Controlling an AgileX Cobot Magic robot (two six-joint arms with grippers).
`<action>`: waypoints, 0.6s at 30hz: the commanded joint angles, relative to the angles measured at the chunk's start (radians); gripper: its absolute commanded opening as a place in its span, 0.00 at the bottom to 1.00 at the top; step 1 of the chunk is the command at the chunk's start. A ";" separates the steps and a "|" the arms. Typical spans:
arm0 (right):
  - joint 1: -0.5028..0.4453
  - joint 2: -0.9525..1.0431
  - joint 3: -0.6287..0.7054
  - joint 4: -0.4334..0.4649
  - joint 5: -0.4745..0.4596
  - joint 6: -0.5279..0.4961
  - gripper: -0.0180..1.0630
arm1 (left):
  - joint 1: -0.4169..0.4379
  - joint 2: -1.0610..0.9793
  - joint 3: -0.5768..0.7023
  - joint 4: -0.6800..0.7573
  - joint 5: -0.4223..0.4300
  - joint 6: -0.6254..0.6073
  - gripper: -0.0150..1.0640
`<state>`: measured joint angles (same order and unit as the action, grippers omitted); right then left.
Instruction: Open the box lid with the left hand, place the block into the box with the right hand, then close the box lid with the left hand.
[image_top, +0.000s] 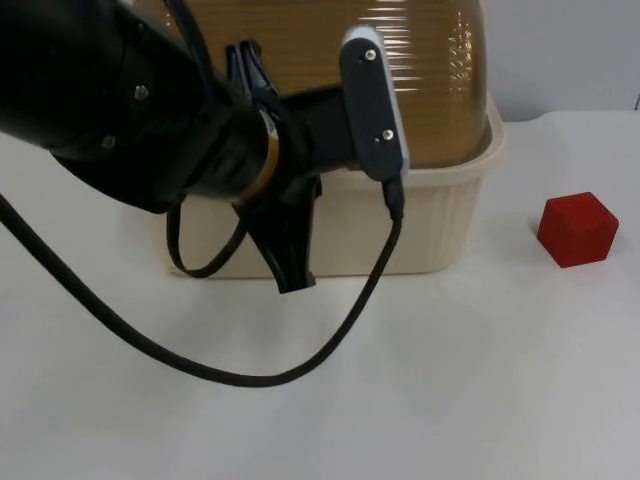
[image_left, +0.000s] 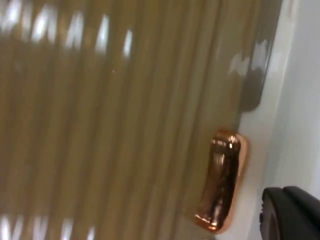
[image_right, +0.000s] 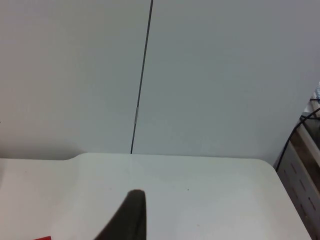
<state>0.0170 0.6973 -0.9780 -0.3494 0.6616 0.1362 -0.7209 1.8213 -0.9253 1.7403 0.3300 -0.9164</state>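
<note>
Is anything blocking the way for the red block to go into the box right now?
Yes. The box's brown ribbed lid covers the cream box, so the red block on the table beside it cannot go in. The left gripper is at the box's front.

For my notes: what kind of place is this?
Probably a robot test bench: bare white table top, plain grey partition wall, a cream plastic box with a ribbed amber lid, one red block.

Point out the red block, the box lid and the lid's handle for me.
red block (image_top: 577, 229), top view, on its front face.
box lid (image_top: 400, 70), top view, on its ribbed brown dome.
handle (image_left: 220, 187), left wrist view, on its shiny copper middle.
</note>
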 joint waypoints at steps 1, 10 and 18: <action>0.006 -0.002 -0.004 -0.009 -0.019 0.006 0.99 | 0.002 0.007 0.001 0.004 -0.002 -0.008 0.01; 0.006 -0.002 -0.004 -0.010 0.001 0.006 0.99 | 0.002 0.010 0.001 0.004 0.005 -0.005 0.01; 0.006 -0.002 -0.004 -0.010 0.001 0.006 0.99 | 0.002 0.010 -0.001 0.004 0.032 -0.004 0.01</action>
<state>0.0170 0.6973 -0.9780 -0.3494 0.6633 0.1385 -0.7209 1.8298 -0.9253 1.7421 0.3512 -0.9164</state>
